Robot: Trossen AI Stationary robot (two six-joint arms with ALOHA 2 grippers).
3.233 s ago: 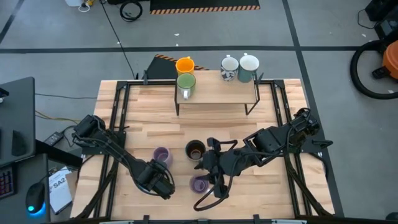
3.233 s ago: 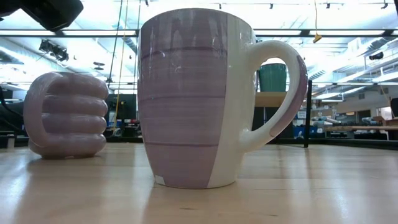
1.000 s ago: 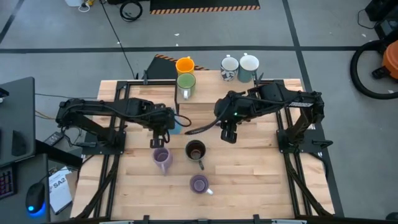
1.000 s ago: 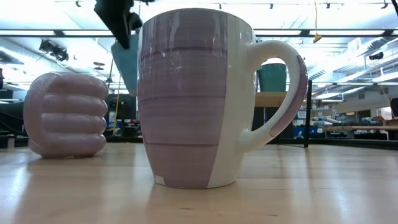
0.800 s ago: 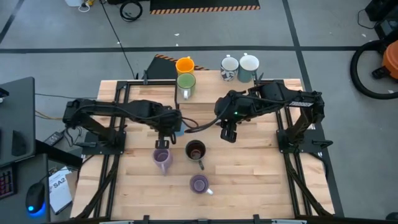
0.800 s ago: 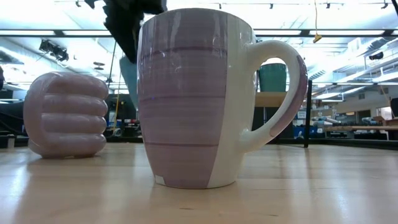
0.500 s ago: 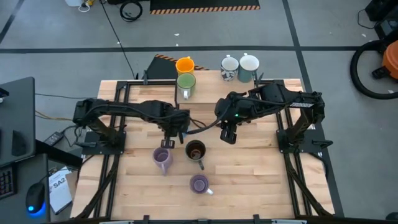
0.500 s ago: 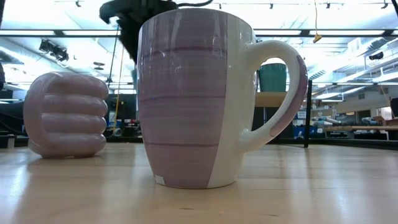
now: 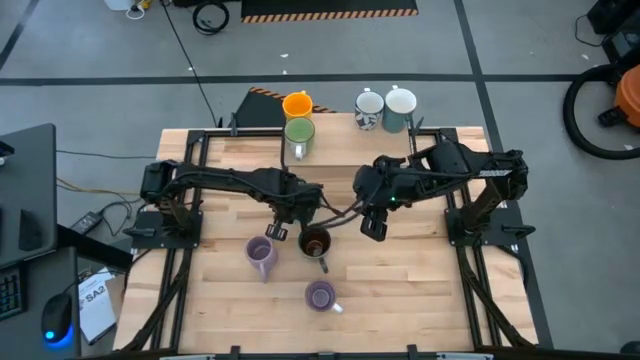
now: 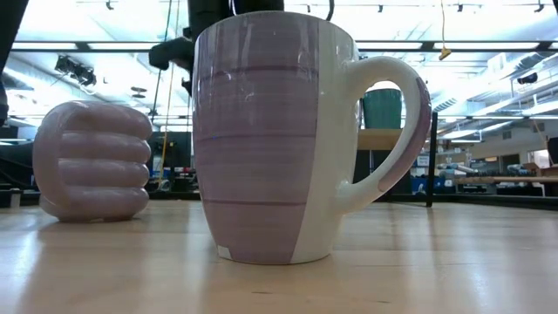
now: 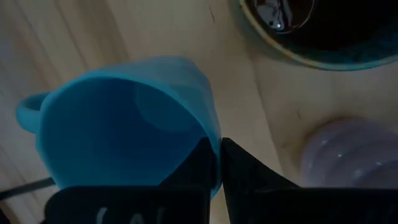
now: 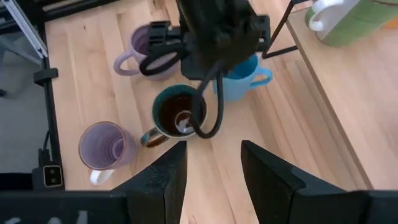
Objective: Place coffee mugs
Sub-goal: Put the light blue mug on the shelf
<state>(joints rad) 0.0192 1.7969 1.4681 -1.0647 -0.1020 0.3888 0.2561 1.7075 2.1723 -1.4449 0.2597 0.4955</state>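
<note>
Left pincer point(image 11: 214, 162) clamped on the rim of a blue mug point(image 11: 124, 118) at the centre of the table point(image 9: 420, 290).
The dark brown-black mug point(image 9: 315, 242) sits just below it in the high view, with two lilac mugs point(image 9: 261, 253) lower left and lower centre. Orange point(image 9: 297, 104), green point(image 9: 299, 132), white patterned and teal mugs point(image 9: 400, 102) stand on a shelf point(image 9: 350, 150) at the top. Right pincer point(image 12: 212, 163) hovers open right of centre.
</note>
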